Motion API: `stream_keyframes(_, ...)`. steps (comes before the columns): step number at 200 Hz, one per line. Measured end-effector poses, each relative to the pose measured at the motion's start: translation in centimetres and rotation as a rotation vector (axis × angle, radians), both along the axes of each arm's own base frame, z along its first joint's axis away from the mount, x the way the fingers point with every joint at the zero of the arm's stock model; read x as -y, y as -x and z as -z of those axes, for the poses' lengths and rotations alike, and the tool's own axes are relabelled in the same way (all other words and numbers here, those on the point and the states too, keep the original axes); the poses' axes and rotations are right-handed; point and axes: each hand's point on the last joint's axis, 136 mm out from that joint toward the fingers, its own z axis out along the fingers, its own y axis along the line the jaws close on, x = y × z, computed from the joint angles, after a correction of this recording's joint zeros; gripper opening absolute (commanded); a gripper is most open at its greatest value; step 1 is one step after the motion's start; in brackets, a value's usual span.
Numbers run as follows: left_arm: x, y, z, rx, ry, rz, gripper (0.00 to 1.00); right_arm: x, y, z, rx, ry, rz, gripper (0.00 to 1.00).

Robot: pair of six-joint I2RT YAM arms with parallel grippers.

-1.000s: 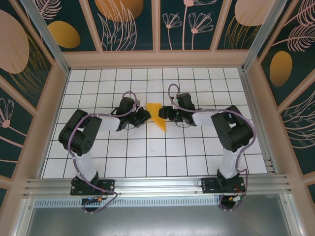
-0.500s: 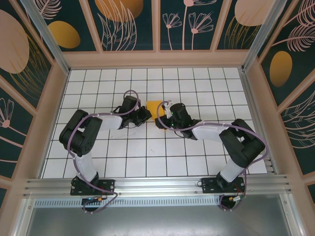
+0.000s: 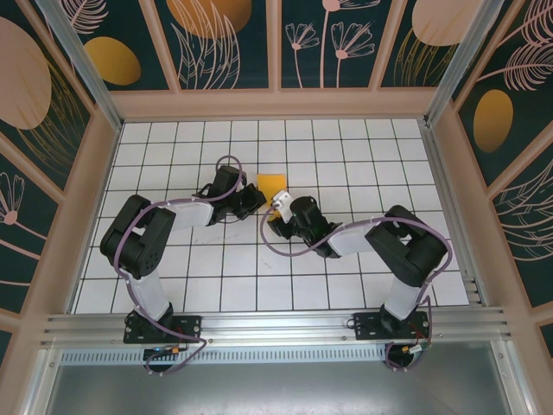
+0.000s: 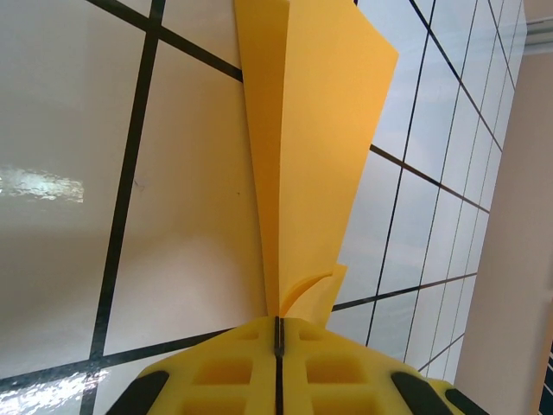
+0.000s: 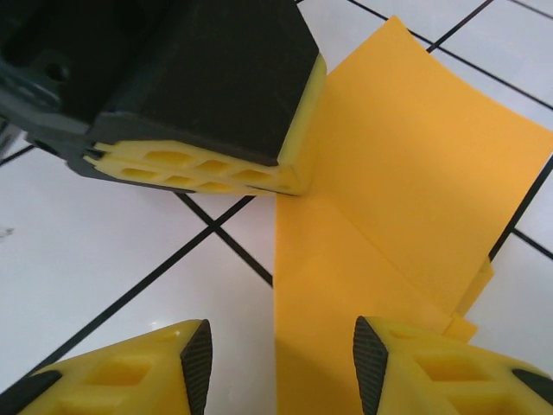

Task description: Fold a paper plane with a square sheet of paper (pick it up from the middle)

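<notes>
Mid-fold near the worktop's (image 3: 173, 277) middle: left gripper (image 4: 276, 333) pinches the paper (image 4: 302, 130); right gripper (image 5: 281, 346), jaws apart, should next grip its edge.

Inside a robotics lab's test cell: two black-and-white arms, left (image 3: 143, 251) and right (image 3: 406, 251), stand bolted to an aluminium rail (image 3: 276, 324) at the near edge of a white table (image 3: 216, 285) ruled in a black grid. Purple cables (image 3: 263, 235) loop along both arms. Peach-coloured frames (image 3: 276, 104) and metal posts (image 3: 82, 65) box the table in at its far side and both flanks. They carry dark teal wall panels (image 3: 233, 52) painted with orange ovals and line-drawn plants. A bare metal sheet (image 3: 276, 389) lies nearer than the table, beyond the rail.
</notes>
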Motion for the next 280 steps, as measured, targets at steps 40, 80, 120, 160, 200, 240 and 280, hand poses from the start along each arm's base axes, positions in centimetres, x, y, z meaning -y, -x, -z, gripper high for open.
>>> stream_keyframes(40, -0.1, 0.1, 0.1, -0.006, -0.003, 0.000, 0.08, 0.2, -0.5, 1.8, 0.031, 0.052, 0.005, 0.44)
stream_keyframes(80, -0.1, 0.1, 0.1, -0.008, -0.004, 0.000, 0.08, -0.2, -1.3, 1.6, 0.085, 0.064, 0.012, 0.41)
stream_keyframes(120, -0.1, 0.2, 0.2, -0.009, -0.004, -0.001, 0.10, -0.8, -2.3, 1.1, 0.126, 0.060, 0.028, 0.29)
stream_keyframes(160, -0.1, 0.2, 0.2, -0.016, -0.003, -0.005, 0.25, -0.9, -2.4, 1.0, 0.137, 0.060, 0.023, 0.17)
stream_keyframes(200, 0.2, -0.5, -0.8, 0.004, 0.005, -0.008, 0.35, -1.2, -2.2, 1.0, 0.114, 0.034, 0.012, 0.05)
stream_keyframes(240, 0.1, -1.9, -2.8, 0.058, -0.007, -0.025, 0.56, -0.7, -1.9, 1.5, 0.044, -0.027, -0.004, 0.00)
stream_keyframes(280, -2.0, -3.2, -5.0, 0.124, -0.042, -0.074, 0.68, -0.4, -1.7, 0.6, -0.064, -0.157, -0.020, 0.00)
